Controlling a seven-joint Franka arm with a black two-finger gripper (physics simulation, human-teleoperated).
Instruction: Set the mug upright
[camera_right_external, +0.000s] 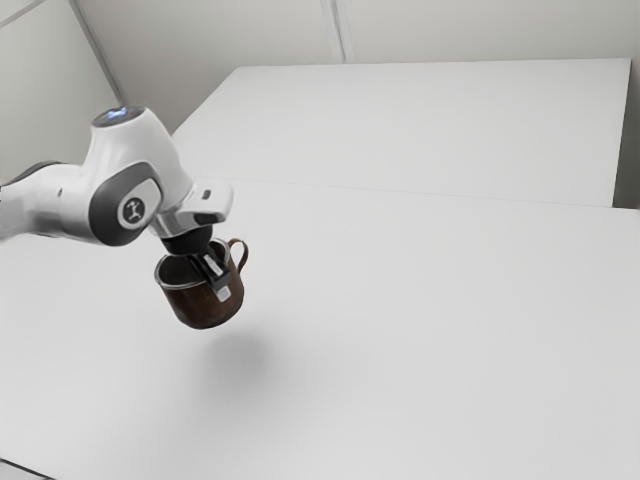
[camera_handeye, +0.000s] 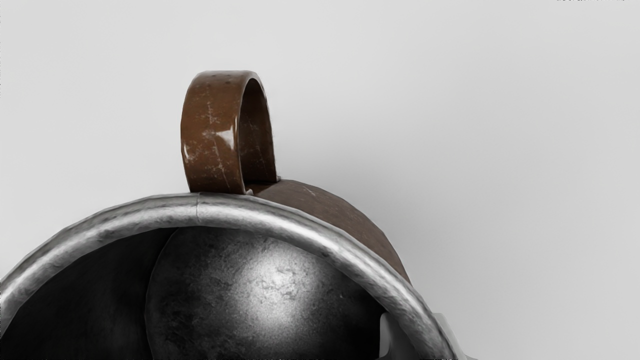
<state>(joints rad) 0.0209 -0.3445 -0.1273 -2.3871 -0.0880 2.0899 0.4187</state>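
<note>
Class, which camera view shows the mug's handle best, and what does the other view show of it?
The wrist view: the handle appears close up, its broad loop standing out beside the metal rim. The exterior view shows it as a thin curve on the mug's side.

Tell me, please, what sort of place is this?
It is probably a robot laboratory or a simulated test room: a white robot arm holds a brown mug above a plain white table, with pale, undecorated walls behind.

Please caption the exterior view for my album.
A robot's end effector holds a brown mug, tilted, above a white table.
</note>
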